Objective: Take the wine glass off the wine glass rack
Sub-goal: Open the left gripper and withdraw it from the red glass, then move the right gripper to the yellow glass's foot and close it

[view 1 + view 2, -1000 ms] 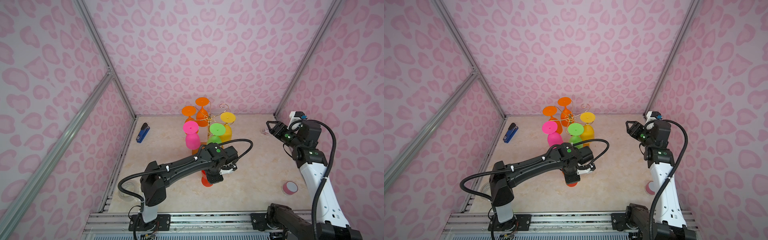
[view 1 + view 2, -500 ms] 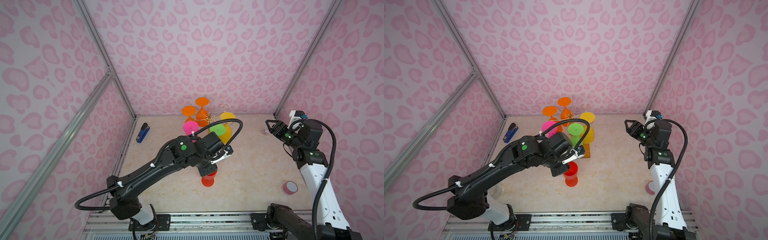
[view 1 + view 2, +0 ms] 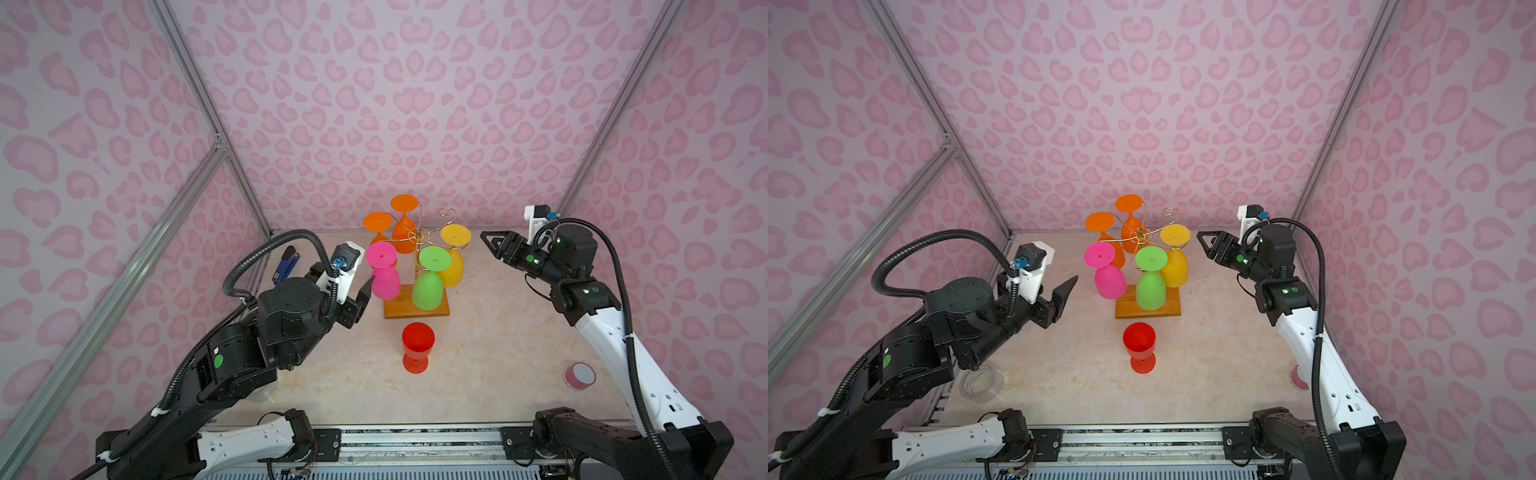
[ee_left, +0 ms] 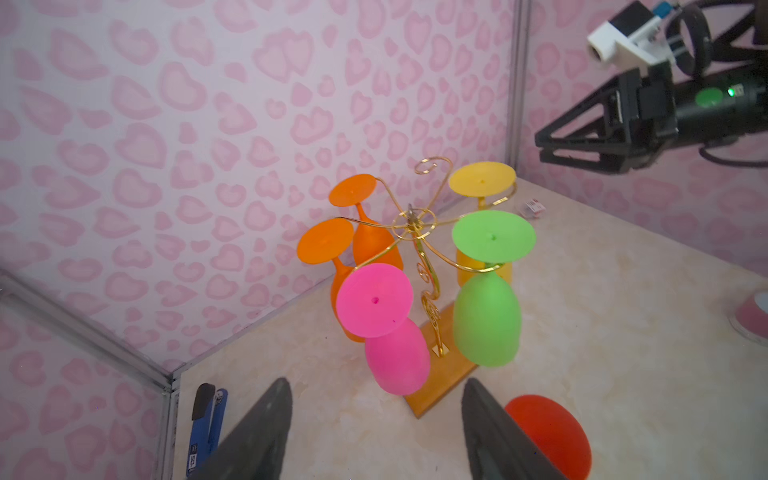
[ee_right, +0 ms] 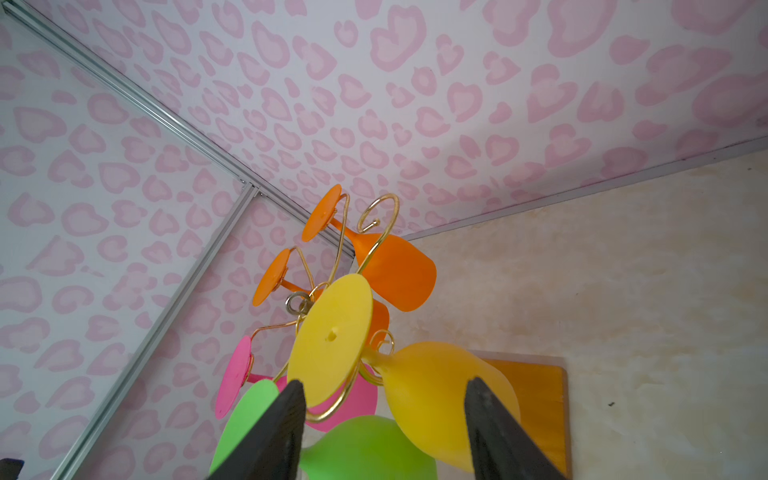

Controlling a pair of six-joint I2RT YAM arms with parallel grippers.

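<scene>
- Top views: the rack [image 3: 397, 306] stands near the middle of the table [image 3: 498, 353], its base well clear of the rear wall.
- Five glasses hang upside down from the rack: two orange glasses [image 3: 404, 235] at the back, a pink glass [image 3: 384, 284] and a green glass [image 3: 428, 291] at the front, and a yellow glass [image 3: 454, 270] on the right.
- The red glass [image 3: 417, 347] is off the rack. It stands upright on the table just in front of the rack's base, not touching it, and neither gripper touches it.
- The left gripper [image 4: 376, 382] hangs above the table to the left of the rack, pointing at it.
- The left wrist view shows its jaws wide apart with nothing gripped. The fingers [image 4: 257, 432] stop short of the pink glass.
- The right gripper [image 3: 487, 240] hangs to the right of the rack, level with the hanging feet and aimed at the yellow glass. It is near that glass but apart from it.
- The right wrist view shows its jaws parted and holding nothing.
- A blue stapler [image 3: 286, 266] lies to the left of the rack by the side wall.
- A pink tape roll [image 3: 579, 376] lies well to the right and in front of the rack.
</scene>
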